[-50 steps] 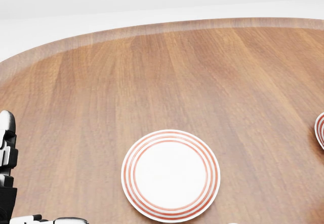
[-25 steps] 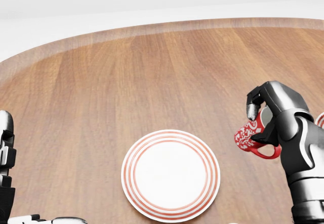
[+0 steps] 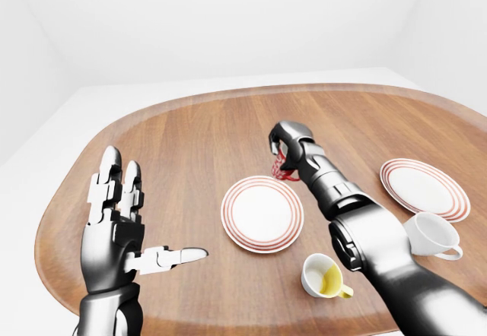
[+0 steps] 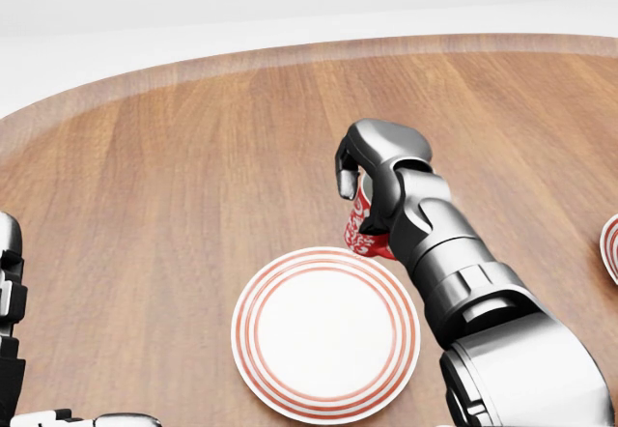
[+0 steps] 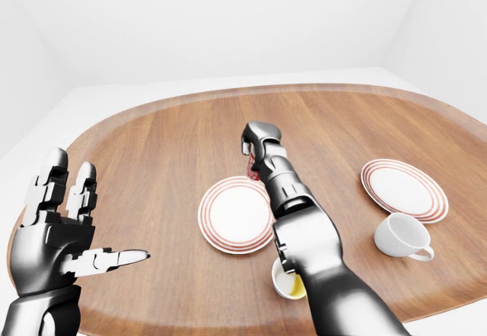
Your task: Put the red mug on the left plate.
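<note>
Right hand's fingers (image 4: 350, 178) wrapped round the red patterned mug (image 4: 365, 226), hovering just past the red-ringed left plate (image 4: 325, 333); next: lower onto it.

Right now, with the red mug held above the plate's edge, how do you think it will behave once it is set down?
The red mug looks rigid, likely ceramic, so probably fragile if dropped. It is tilted in the right robot hand, so it may tip on the left plate rim unless levelled.

bright, flat, even light all round, no glare. soft faint shadows under the plates on the bench (image 3: 190, 146). everything's sharp, though the eye views bend the bench's edges wide-angle style.
</note>
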Controlling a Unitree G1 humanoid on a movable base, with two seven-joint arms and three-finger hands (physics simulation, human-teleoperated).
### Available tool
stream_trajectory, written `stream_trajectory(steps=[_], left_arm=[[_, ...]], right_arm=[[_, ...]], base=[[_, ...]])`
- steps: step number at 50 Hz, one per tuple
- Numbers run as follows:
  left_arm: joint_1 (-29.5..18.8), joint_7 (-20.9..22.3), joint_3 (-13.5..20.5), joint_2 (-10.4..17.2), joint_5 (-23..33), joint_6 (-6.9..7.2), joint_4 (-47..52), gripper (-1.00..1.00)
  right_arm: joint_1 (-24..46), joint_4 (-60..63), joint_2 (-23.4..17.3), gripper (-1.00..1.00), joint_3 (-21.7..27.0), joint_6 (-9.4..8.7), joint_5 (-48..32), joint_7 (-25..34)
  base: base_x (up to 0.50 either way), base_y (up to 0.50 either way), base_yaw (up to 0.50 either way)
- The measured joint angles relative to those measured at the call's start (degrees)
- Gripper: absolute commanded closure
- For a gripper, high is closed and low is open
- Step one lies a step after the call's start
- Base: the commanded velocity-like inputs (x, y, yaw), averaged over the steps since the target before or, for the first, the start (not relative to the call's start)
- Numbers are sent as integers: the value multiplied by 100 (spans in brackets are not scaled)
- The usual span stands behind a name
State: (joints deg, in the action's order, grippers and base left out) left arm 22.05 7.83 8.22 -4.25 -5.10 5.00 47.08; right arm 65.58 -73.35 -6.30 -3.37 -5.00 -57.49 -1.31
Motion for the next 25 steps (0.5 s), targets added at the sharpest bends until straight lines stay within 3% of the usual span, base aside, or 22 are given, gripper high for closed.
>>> stream_trajectory(steps=[14, 25], left_arm=[[10, 32, 46, -24, -25, 0, -50, -100], [10, 36, 58, -30, -32, 0, -91, -100]], right_arm=[[-62, -455, 608, 100, -158, 0, -960, -718], [-256, -565, 901, 100, -36, 0, -1219, -1413]], base=[[0, 0, 0], [0, 0, 0]])
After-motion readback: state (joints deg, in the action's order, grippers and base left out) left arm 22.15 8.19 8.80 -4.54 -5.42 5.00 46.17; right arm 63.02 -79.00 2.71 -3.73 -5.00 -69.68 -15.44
